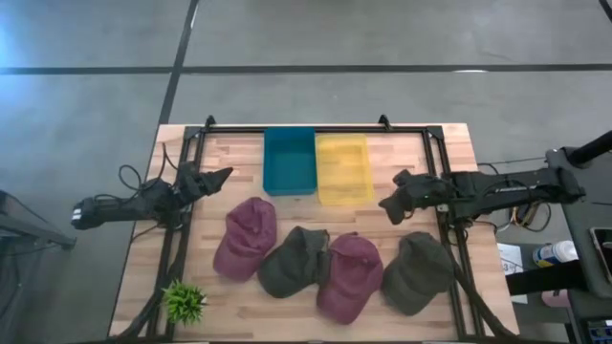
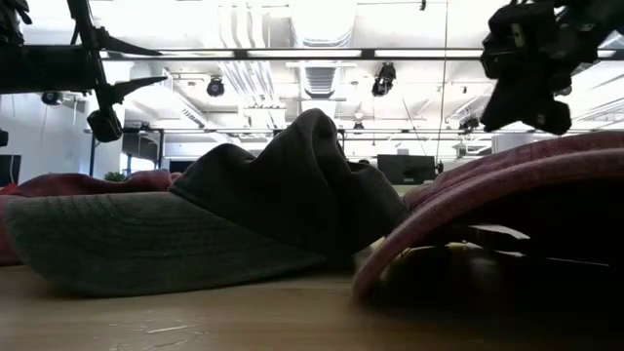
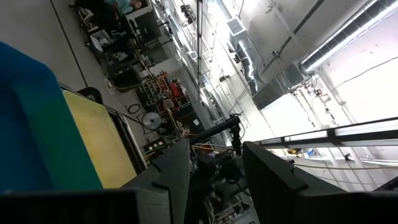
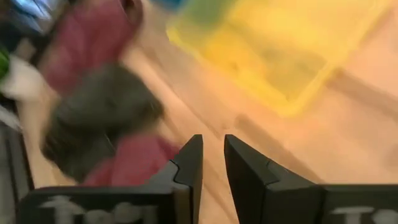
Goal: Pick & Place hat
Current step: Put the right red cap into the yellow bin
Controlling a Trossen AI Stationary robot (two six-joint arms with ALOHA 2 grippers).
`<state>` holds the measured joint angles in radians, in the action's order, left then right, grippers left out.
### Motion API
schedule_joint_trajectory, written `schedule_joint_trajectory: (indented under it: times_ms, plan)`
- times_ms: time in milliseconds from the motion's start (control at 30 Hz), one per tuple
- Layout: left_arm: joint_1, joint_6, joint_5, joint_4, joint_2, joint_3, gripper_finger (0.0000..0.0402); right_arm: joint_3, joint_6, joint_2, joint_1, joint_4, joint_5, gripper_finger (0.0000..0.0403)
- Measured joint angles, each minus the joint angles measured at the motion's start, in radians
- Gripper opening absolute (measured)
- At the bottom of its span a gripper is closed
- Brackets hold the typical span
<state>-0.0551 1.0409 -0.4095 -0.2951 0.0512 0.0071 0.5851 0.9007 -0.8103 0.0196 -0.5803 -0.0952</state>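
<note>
Four hats lie in a row on the wooden table's near half: a maroon hat [image 1: 245, 237], a dark grey hat [image 1: 295, 260], a second maroon hat [image 1: 349, 275] and an olive hat [image 1: 418, 271]. Each rests on the tabletop, and neighbouring hats overlap at their edges. My left gripper [image 1: 222, 177] hovers open at the left, near the blue bin [image 1: 290, 161], and holds nothing. My right gripper [image 1: 387, 204] hangs above the table between the yellow bin [image 1: 342, 168] and the olive hat. Its fingers [image 4: 193, 162] stand a narrow gap apart with nothing between them.
The blue and yellow bins stand side by side at the table's far middle. A small green plant [image 1: 184, 301] sits at the near left corner. Black frame rails [image 1: 178, 239] run along the table's left and right sides. Bare wood lies between bins and hats.
</note>
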Motion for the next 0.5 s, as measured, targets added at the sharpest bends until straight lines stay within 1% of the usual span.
schedule_joint_trajectory:
  times_ms: [133, 300, 400, 500]
  plan:
    - [0.000, 0.040, 0.009, 0.001, 0.016, 0.000, 0.0142, 0.033, -0.037, -0.094, 0.003, -0.007, 0.080, 0.0091]
    - [0.000, 0.094, 0.101, 0.007, 0.055, 0.000, 0.0142, 0.051, -0.061, -0.195, 0.015, -0.008, 0.191, 0.0136]
    - [0.000, 0.118, 0.109, 0.019, 0.084, 0.000, 0.0142, 0.065, -0.082, -0.242, 0.054, -0.012, 0.241, 0.0162]
    - [0.000, 0.140, 0.111, 0.036, 0.116, 0.000, 0.0142, 0.083, -0.093, -0.282, 0.106, -0.017, 0.253, 0.0182]
